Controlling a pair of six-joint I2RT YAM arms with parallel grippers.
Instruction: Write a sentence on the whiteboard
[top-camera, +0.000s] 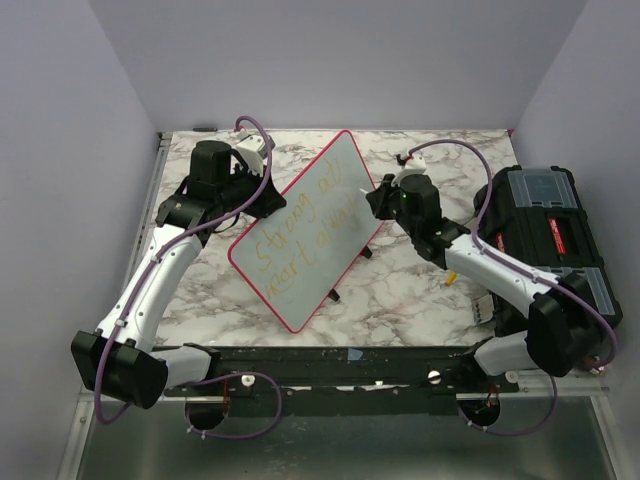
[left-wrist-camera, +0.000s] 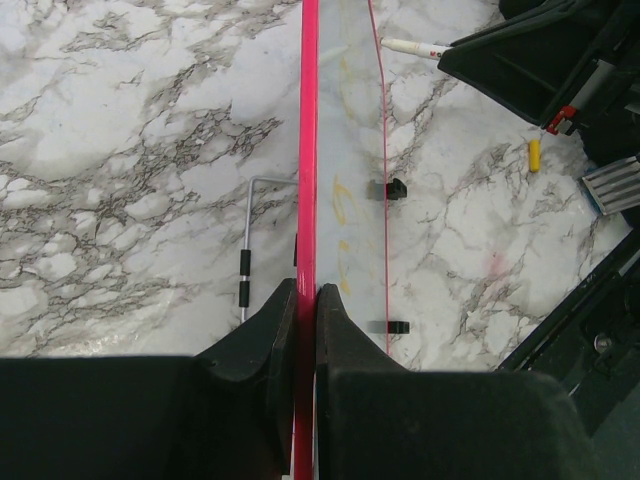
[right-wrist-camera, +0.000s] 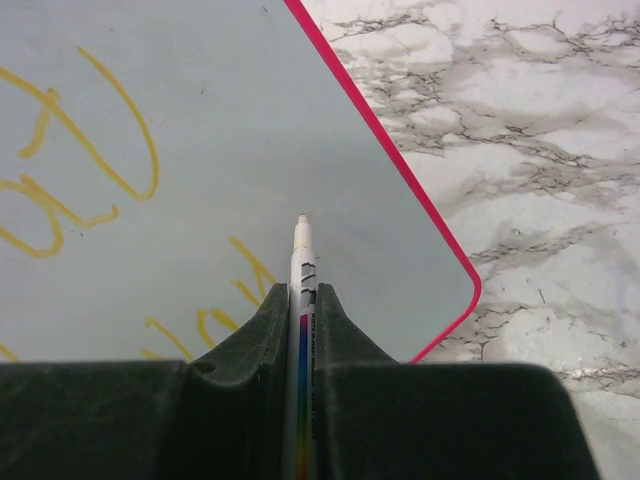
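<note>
1. Your left pincer (left-wrist-camera: 307, 290) was clenched on the red rim of the whiteboard (top-camera: 292, 303), which stood tilted mid-table
2. Your right pincer (right-wrist-camera: 303, 292) grasped a marker (right-wrist-camera: 302, 245), its tip aimed at the board's bare corner beyond the sentence (top-camera: 305, 225); contact was unclear
3. You seemed late in writing: next, press down lightly and keep the board steady
4. Both arms reached forward, flanking the board

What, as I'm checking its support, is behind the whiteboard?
A bent metal rod with black sleeves, meeting the whiteboard rim, over the marble table. From overhead, the board hides it.
</note>
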